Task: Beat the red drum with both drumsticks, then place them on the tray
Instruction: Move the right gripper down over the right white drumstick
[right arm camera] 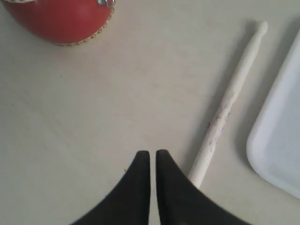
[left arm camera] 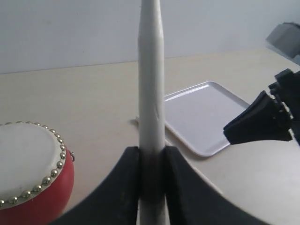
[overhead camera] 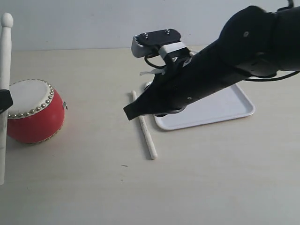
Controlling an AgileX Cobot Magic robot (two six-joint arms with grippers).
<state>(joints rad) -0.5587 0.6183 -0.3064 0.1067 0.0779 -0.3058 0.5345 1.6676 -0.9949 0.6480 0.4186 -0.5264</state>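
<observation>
- The held drumstick [overhead camera: 5, 56] is nearest, at the far 9 o'clock edge of the exterior view. It stands almost upright with its rounded tip at 12 o'clock.
- The left gripper [left arm camera: 151, 154] is clenched around this stick's middle, with 1 black finger pressed to each side.
- The red drum [overhead camera: 40, 122] sits on the table [overhead camera: 187, 187] just at 3 o'clock of the held stick. Its off-white skin, ringed with brass studs, is tilted a little toward the camera. The held stick does not touch the skin.
- The second drumstick [overhead camera: 146, 133] lies flat on the table near the middle of the view, running from 11 o'clock to 5 o'clock. The right arm hides part of its length.
- The tray [overhead camera: 248, 110] lies at 3 o'clock of that stick. It is close to the stick but apart from it, and nothing rests on its visible part.
- The right gripper [right arm camera: 153, 157] reaches in from 2 o'clock and hangs low over the lying stick. Its jaws are all but closed, with only a thin slit between them, and they grasp nothing.
- In the right wrist view the stick's near end passes just beside 1 of the fingertips [right arm camera: 166, 161].
</observation>
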